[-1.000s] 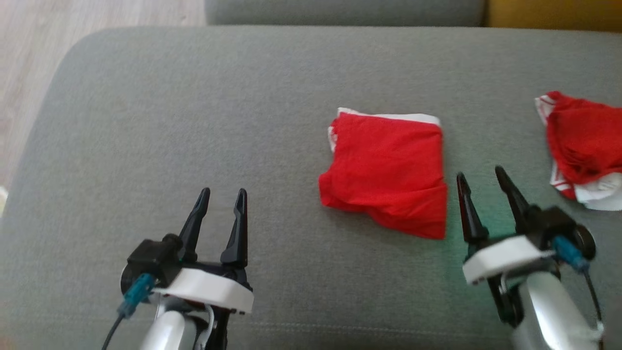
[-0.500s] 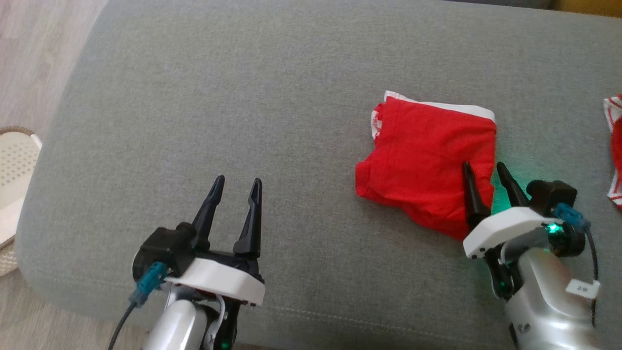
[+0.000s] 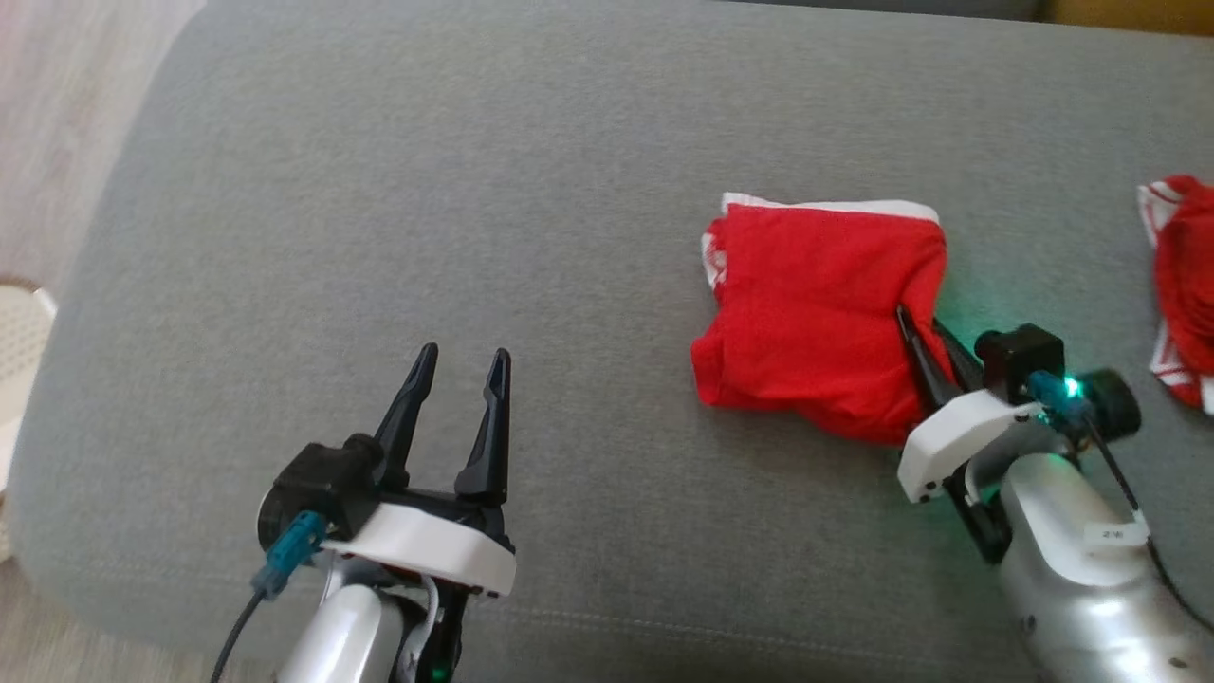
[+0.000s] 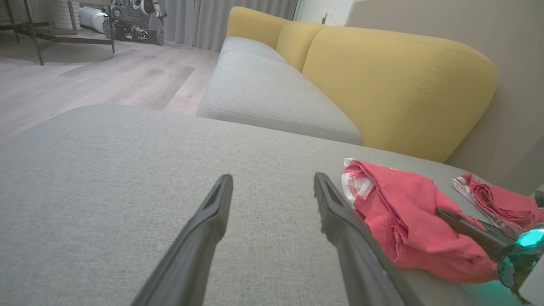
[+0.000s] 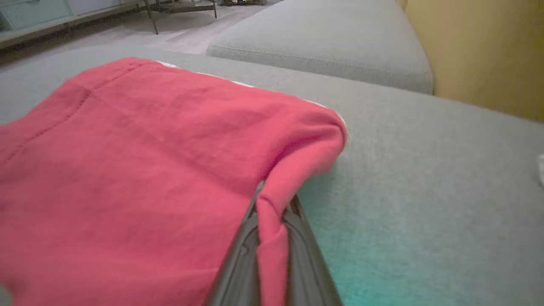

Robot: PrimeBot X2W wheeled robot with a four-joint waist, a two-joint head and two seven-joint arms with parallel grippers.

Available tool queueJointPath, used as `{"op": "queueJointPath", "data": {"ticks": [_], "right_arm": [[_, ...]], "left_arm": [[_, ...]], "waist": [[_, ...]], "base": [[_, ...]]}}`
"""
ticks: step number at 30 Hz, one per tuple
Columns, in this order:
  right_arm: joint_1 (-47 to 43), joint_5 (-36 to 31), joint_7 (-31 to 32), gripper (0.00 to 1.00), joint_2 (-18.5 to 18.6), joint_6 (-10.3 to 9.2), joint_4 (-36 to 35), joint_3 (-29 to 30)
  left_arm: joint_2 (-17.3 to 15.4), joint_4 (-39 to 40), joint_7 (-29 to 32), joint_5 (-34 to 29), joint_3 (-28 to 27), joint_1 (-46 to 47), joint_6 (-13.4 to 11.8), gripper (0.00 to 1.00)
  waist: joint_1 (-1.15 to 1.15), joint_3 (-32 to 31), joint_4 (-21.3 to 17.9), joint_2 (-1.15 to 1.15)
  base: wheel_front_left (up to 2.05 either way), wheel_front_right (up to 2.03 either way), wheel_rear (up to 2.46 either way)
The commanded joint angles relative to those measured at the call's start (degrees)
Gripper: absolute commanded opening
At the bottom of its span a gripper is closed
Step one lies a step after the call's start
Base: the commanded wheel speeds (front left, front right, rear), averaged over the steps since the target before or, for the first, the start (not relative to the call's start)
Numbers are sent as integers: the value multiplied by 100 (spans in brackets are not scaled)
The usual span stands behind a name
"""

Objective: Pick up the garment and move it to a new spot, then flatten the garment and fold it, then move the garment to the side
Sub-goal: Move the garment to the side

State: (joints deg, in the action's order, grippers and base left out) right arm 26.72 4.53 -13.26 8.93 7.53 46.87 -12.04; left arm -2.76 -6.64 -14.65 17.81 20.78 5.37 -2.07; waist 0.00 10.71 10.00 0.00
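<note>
Where the right gripper (image 3: 917,321) stood: at the right edge of the garment (image 3: 816,313), fingers clamped on a fold of it.
Garment: red with white trim, folded, lay on the grey cushion (image 3: 427,190), mostly ahead and left of that gripper.
Left gripper (image 3: 465,353): fingers spread apart, nothing between them; garment well off to its right.
Second red cloth (image 3: 1181,285): off to the right gripper's right, apart.

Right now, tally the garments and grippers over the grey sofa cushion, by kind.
Red fabric garments with white trim: 2, the folded garment and the crumpled garment.
Black two-fingered grippers: 2, the left gripper and the right gripper.
Total: 4.
</note>
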Motion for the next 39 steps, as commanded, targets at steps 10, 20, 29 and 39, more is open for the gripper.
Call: {"op": "queueJointPath", "data": {"ticks": [10, 20, 29, 39], "right_arm": [[487, -749, -169, 0, 1045, -4, -945, -796], [1238, -55, 415, 0, 2911, -4, -1426, -1834], [1693, 561, 1141, 0, 3670, -4, -1270, -1439], [1590, 373, 1593, 0, 3474, -4, -1003, -898]], "left_arm": [[-11, 206, -35, -43, -234, 357, 87, 100], [-11, 270, -35, -219, -207, 951, 199, 100], [-11, 254, -35, -296, -133, 1529, 261, 100], [-11, 192, -35, -325, -201, 1672, 300, 100]], "waist": [[0, 17, -812, 0], [0, 695, -1433, 0], [0, 1373, -1566, 0], [0, 1537, -1576, 0]], "base": [[0, 0, 0], [0, 0, 0], [0, 0, 0], [0, 0, 0]]}}
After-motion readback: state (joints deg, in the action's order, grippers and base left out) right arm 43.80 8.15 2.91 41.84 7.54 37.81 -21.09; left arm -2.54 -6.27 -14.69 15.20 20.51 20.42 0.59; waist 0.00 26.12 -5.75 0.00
